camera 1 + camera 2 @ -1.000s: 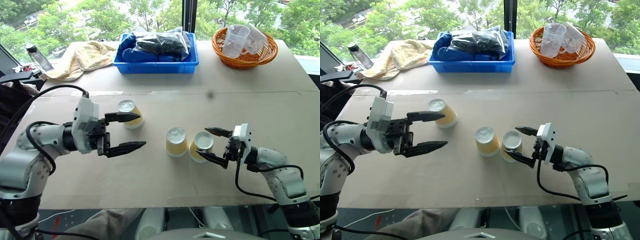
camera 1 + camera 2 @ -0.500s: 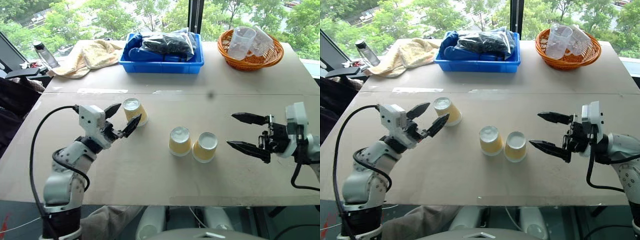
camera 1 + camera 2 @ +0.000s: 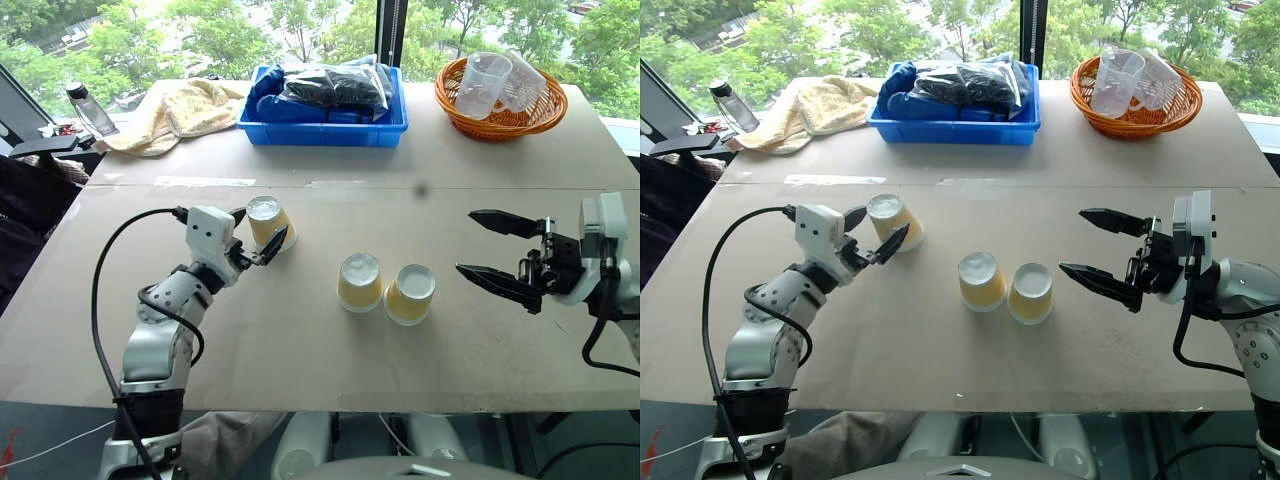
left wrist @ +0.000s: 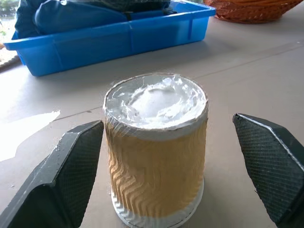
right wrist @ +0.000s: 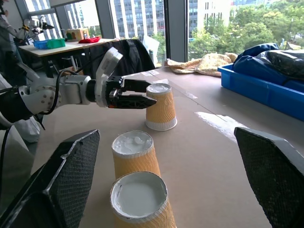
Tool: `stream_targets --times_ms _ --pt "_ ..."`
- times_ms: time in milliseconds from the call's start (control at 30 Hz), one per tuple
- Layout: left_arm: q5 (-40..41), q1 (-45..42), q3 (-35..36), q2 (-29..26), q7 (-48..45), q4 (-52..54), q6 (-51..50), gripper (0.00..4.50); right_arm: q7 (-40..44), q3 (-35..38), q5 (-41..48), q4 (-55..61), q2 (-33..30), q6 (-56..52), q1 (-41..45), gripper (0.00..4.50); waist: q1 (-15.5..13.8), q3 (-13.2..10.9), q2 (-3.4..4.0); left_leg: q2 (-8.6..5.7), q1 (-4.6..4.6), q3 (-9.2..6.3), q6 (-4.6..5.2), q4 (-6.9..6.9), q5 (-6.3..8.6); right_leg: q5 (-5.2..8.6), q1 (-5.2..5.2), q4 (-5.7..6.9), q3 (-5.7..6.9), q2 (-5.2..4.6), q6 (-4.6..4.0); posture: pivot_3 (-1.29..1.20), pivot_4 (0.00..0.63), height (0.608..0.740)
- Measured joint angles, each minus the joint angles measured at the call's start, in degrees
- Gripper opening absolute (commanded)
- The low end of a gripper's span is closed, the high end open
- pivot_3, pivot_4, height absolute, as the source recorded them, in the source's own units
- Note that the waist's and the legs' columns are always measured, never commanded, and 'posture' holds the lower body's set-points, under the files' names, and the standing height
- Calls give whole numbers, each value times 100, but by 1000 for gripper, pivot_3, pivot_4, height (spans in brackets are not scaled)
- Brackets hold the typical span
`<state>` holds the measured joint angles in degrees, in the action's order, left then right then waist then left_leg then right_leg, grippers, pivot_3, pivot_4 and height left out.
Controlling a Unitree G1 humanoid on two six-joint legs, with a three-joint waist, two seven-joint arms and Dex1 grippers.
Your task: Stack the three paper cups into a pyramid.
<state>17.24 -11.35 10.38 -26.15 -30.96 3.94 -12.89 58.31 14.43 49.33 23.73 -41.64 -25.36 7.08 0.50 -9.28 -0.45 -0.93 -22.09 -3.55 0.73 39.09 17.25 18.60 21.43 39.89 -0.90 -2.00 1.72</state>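
Three tapered paper cups, pale yellow with rippled walls and white rims, are being seen upside down on the matte grey desk (image 3: 330, 360). The lone cup (image 4: 156, 151) is being straddled, untouched, by the wide-open left claw (image 3: 262, 236). The cup pair (image 3: 385, 287) is being faced by the right claw (image 3: 498, 251), spread and empty.

Three pale-yellow paper cups, all upside down, white bases up: two (image 3: 358, 283) (image 3: 409, 294) side by side mid-table, touching; third cup (image 3: 268, 222) stands apart to their left.
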Motion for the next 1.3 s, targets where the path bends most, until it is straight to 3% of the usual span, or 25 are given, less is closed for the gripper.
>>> stream_targets --times_ms 233,333,433,733,933,1133,1300 --pt "-252 -341 -163 43 52 -496 211 4500 -77 -1 -93 2 25 23 1 4475 2 0 0 0 0 0 -1 1 0 0 0 0 0 0 0 0 150 740" --pt "-249 -347 -198 74 1 -597 257 3723 -131 -1 -111 12 30 24 0 4500 16 0 0 0 -1 -1 -1 1 0 0 1 0 0 0 0 0 150 740" --pt "-250 -375 -194 66 -8 -663 310 2339 -164 -1 -113 57 36 24 0 4500 8 0 0 0 -1 -1 -1 1 -1 0 1 0 0 -1 0 0 150 740" --pt "39 -944 -266 34 -304 -296 -102 2339 -182 10 -112 60 -18 -7 -7 4500 -33 -4 -7 0 -22 -17 -1 18 -1 -1 6 0 18 -1 1 0 150 740" --pt "954 -2091 -887 -341 -1523 894 -946 2339 32 110 -167 -133 -44 132 -158 4500 -44 -3 -5 -3 -39 -13 -2 24 -1 -1 16 -5 16 -1 2 0 150 740" --pt "1396 -2397 -1769 -662 -2747 1223 -1565 2339 129 422 -238 -103 -37 346 -623 4500 22 -4 -3 0 -36 -15 -2 20 -1 -1 16 -1 16 6 2 0 150 740" --pt "1492 -2446 -2088 -468 -3128 1272 -1660 2339 187 640 -279 58 -38 441 -1162 4500 17 -5 -4 -1 -36 -14 -1 27 -1 -1 14 1 13 7 2 0 150 740"
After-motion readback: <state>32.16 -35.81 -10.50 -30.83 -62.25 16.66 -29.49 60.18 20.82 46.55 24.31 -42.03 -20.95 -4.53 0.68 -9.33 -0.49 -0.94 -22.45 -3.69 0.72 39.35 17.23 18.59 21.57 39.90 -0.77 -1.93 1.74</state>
